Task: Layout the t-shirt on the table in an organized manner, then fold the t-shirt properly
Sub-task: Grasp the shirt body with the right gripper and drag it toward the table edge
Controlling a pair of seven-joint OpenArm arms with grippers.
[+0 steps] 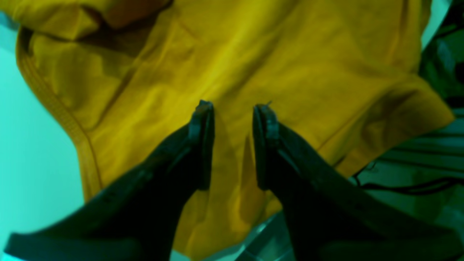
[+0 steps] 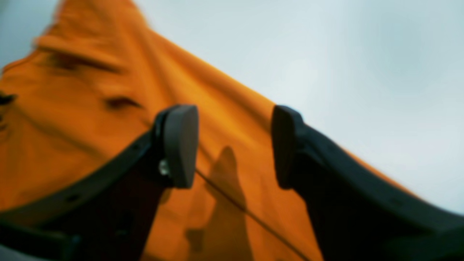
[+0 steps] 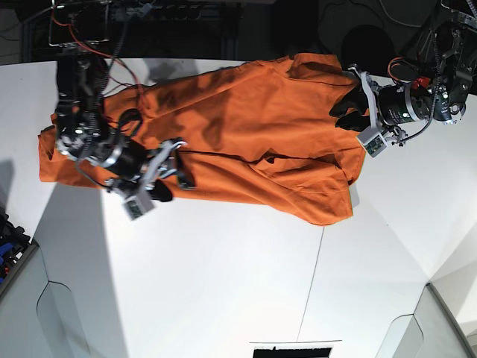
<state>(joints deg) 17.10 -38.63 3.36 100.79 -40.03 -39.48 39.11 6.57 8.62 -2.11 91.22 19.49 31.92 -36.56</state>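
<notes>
Orange t-shirt (image 3: pixel 246 142) spread rumpled across the far part of the white counter (image 3: pixel 223 283), laying-out apparently underway. Nearer, at the long lower edge, right claw (image 2: pixel 235 145) hovering, jaws parted, empty. Farther, left claw (image 1: pixel 233 143) likewise agape over cloth. Next, probably: pinching edges, tugging wrinkles flat before folding.

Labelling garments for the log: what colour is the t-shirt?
Plain solid orange t-shirt; shows best in the base view.

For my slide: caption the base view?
Two open grippers hover over a rumpled orange fabric t-shirt on the white table.
</notes>
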